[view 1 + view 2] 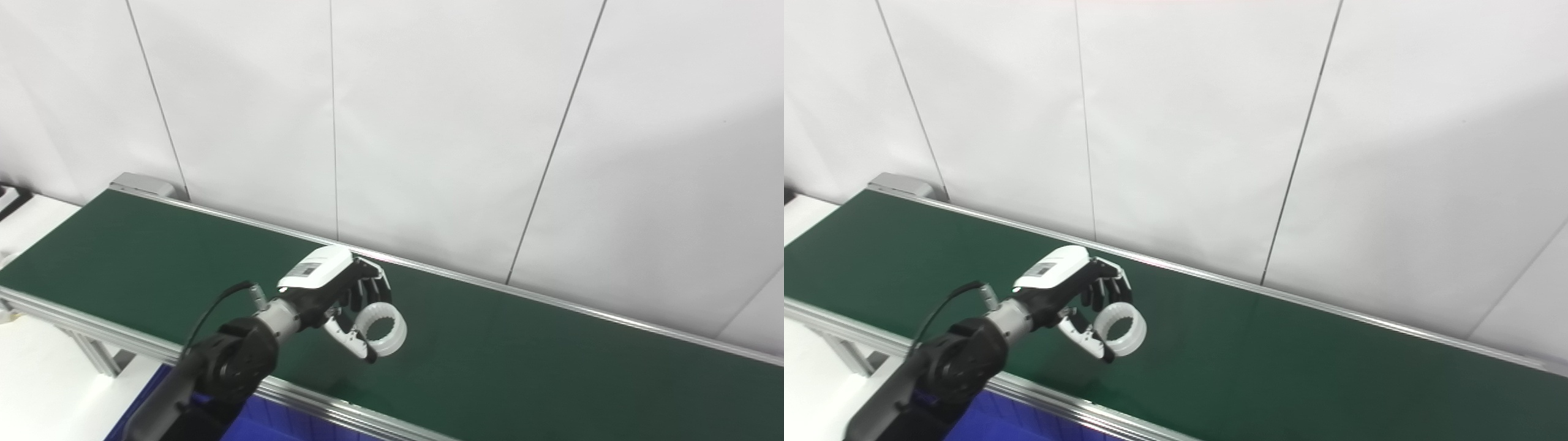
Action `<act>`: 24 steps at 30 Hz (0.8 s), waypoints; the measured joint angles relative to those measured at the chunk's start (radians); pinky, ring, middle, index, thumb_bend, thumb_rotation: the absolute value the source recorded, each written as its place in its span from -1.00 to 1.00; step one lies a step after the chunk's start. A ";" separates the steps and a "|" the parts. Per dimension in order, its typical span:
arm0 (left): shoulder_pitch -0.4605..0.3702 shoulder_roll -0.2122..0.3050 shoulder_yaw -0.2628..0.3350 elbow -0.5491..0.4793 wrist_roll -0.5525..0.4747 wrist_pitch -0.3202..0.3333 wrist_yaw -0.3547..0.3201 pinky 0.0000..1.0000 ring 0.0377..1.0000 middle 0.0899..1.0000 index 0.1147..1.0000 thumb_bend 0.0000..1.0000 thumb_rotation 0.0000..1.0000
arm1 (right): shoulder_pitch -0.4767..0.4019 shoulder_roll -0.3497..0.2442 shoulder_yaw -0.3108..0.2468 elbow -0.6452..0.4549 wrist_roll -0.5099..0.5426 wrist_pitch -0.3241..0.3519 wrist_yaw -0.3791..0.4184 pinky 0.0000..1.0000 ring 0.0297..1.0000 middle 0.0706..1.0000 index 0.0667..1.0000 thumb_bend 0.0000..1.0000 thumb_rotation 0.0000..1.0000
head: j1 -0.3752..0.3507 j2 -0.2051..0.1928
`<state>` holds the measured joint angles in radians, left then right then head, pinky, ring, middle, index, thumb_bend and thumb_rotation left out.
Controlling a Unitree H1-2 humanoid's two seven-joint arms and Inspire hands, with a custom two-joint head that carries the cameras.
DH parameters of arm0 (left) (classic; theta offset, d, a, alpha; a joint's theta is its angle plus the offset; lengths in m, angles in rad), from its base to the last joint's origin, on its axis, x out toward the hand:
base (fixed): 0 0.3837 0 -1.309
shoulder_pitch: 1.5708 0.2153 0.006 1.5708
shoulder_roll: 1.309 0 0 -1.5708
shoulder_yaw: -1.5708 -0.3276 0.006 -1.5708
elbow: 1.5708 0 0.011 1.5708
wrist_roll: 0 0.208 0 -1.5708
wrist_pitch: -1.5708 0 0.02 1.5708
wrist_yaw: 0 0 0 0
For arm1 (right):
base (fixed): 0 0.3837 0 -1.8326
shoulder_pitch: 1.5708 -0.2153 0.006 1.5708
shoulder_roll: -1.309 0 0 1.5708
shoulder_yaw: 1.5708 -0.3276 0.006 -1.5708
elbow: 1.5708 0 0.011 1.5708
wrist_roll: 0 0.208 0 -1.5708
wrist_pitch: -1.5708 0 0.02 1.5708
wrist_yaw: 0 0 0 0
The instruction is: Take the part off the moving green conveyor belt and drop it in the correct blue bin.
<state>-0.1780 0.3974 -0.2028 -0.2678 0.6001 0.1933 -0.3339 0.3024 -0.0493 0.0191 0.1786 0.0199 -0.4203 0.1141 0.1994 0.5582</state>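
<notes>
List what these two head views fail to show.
- Blue bin: only a corner shows, cut off by the bottom edge and covered by the left arm in both views.
- Right hand: out of frame in both.
- Left hand: whether it lifts the white ring off the belt cannot be told.
- Label on the hand: too small to read.

I see only my left arm. It comes up from the bottom left corner and reaches out over the belt [153, 245]. The arm is black, with a round black joint near the wrist and a thin black cable looping over it. My left hand [343, 294] has a white back facing up. Its dark fingers [373, 288] curl down and the thumb comes from below, pinching a white ring [383, 331].
</notes>
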 measured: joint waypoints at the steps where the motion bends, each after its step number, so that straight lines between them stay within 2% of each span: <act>1: 0.011 -0.002 0.010 -0.025 -0.011 0.011 -0.009 -0.26 -0.25 -0.20 -0.14 0.00 -1.00 | 0.000 0.001 -0.002 -0.001 0.003 0.000 0.002 0.41 0.54 0.61 0.79 0.10 0.82 | 0.000 0.000; 2: 0.020 -0.003 0.014 -0.045 -0.014 0.021 -0.016 -0.25 -0.24 -0.19 -0.14 0.00 -1.00 | 0.000 0.000 -0.003 -0.001 0.006 0.000 0.005 0.41 0.54 0.62 0.79 0.12 0.81 | -0.005 0.012; 4: 0.035 -0.007 0.022 -0.081 -0.038 0.038 -0.028 -0.23 -0.21 -0.15 -0.15 0.01 -1.00 | 0.000 -0.001 -0.011 -0.006 0.009 0.000 0.008 0.41 0.54 0.62 0.79 0.14 0.79 | -0.021 0.092; 5: 0.043 -0.009 0.026 -0.093 -0.049 0.044 -0.032 -0.24 -0.21 -0.15 -0.15 0.01 -1.00 | 0.001 -0.003 -0.014 -0.011 0.009 0.000 0.008 0.42 0.54 0.62 0.80 0.11 0.77 | -0.023 0.100; 6: 0.054 -0.012 0.031 -0.108 -0.063 0.051 -0.035 -0.26 -0.23 -0.15 -0.14 0.01 -1.00 | 0.002 -0.004 -0.017 -0.020 0.009 0.000 0.010 0.42 0.54 0.63 0.80 0.09 0.75 | -0.031 0.141; 8: 0.071 -0.019 0.035 -0.134 -0.086 0.066 -0.047 -0.26 -0.22 -0.15 -0.14 0.01 -1.00 | 0.009 -0.008 -0.023 -0.045 0.010 0.000 0.011 0.42 0.55 0.63 0.80 0.10 0.74 | -0.032 0.150; 10: 0.086 -0.023 0.036 -0.159 -0.108 0.078 -0.064 -0.25 -0.20 -0.13 -0.14 0.01 -1.00 | 0.013 -0.015 -0.029 -0.062 0.013 0.000 0.012 0.43 0.55 0.63 0.80 0.15 0.70 | -0.029 0.227; 17: 0.130 -0.027 0.035 -0.205 -0.119 0.112 -0.080 -0.22 -0.16 -0.10 -0.18 0.01 -1.00 | 0.017 -0.050 -0.063 -0.092 0.047 0.000 0.027 0.37 0.49 0.58 0.77 0.26 0.63 | -0.011 0.281; 20: 0.156 -0.029 0.034 -0.207 -0.118 0.127 -0.085 -0.30 -0.20 -0.08 -0.18 0.00 -1.00 | 0.015 -0.055 -0.070 -0.099 0.057 0.000 0.027 0.34 0.47 0.55 0.75 0.27 0.61 | 0.012 0.307; 24: 0.178 -0.030 0.036 -0.242 -0.118 0.168 -0.095 -0.25 -0.19 -0.08 -0.19 0.00 -1.00 | 0.012 -0.057 -0.070 -0.119 0.065 0.000 0.027 0.35 0.47 0.55 0.76 0.29 0.62 | 0.029 0.312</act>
<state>-0.0001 0.3670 -0.1671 -0.5099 0.4824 0.3618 -0.4293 0.3141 -0.1061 -0.0506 0.0600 0.0846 -0.4203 0.1415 0.2285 0.8698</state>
